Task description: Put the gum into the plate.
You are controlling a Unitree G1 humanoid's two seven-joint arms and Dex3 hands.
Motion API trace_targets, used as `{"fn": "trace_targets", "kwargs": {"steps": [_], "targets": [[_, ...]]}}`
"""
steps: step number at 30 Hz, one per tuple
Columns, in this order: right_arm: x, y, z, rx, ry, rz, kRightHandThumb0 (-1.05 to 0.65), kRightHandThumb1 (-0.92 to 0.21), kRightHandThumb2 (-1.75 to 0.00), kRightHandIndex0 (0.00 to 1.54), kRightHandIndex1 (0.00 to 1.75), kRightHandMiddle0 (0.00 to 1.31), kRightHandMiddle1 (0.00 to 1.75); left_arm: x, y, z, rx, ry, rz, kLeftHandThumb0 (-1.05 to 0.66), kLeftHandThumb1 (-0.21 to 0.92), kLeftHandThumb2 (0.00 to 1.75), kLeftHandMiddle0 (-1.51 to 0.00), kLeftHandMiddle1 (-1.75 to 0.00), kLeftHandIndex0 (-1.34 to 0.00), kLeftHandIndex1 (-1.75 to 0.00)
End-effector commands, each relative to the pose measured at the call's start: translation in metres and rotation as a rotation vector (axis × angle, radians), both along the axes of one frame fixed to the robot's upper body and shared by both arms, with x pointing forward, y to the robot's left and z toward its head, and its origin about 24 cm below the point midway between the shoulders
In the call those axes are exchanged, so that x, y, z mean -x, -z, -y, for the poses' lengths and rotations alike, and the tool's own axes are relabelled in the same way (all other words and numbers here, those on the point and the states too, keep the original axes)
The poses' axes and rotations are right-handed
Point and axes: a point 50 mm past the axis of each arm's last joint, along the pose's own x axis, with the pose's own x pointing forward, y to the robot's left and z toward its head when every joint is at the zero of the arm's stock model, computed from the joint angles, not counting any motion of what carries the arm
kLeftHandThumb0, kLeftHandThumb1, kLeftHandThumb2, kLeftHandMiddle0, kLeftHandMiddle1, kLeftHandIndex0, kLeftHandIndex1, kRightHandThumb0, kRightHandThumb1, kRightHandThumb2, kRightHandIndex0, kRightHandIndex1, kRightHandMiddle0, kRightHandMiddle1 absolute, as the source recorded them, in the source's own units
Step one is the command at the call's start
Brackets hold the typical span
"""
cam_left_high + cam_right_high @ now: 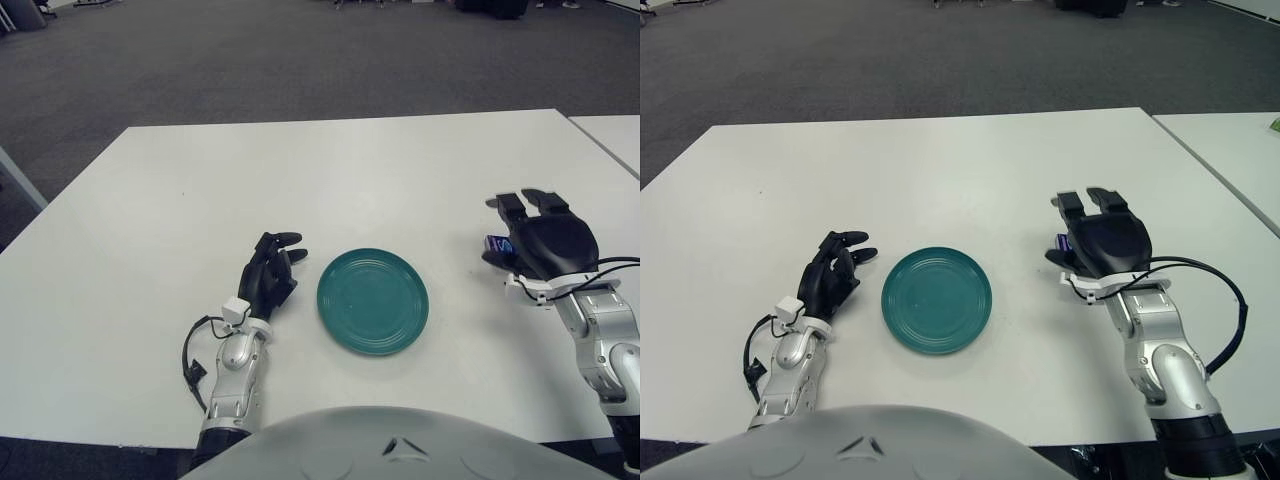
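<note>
A teal plate lies on the white table, near its front edge. The gum is a small dark blue pack to the right of the plate; it also shows in the right eye view. My right hand sits over the gum with its fingers stretched forward and its thumb beside the pack. Most of the gum is hidden under the palm, so only its left end shows. My left hand shows just left of the plate, fingers relaxed and holding nothing.
A second white table stands close at the right, with a narrow gap between. Grey carpet lies beyond the table's far edge. A cable loops beside my right forearm.
</note>
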Motion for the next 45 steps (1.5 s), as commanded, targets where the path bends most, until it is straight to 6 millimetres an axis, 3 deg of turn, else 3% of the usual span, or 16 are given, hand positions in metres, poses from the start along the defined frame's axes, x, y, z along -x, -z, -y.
{"fn": "trace_targets", "kwargs": {"steps": [1,13,25,45], "targets": [[-0.011,-0.001,0.008,0.007,0.014,-0.049,-1.05,-0.92,-0.71,0.07,0.02,0.0,0.38,0.007,0.013,-0.003,0.0,0.014,-0.081,-0.8,0.92,0.77,-0.4,-1.05,-0.32,-1.27],[-0.02,0.015,0.013,-0.048,-0.003,-0.184,-1.05,-0.92,-0.75,0.06,0.02,0.0,0.25,0.007,0.012,-0.005,-0.013,0.015,-0.056,-0.8,0.92,0.78,-0.4,-1.03,-0.32,-1.27],[-0.026,0.036,0.022,-0.08,-0.014,-0.259,-1.05,-0.92,-0.76,0.13,0.03,0.0,0.34,0.007,0.012,-0.007,-0.021,0.023,-0.05,-0.8,0.92,0.77,-0.39,-1.07,-0.31,-1.28],[-0.035,0.053,0.028,-0.087,-0.047,-0.374,-1.05,-0.92,-0.77,0.21,0.05,0.0,0.42,0.007,0.009,-0.01,-0.015,0.02,-0.023,-0.78,0.92,0.74,-0.42,-1.1,-0.35,-1.28]]}}
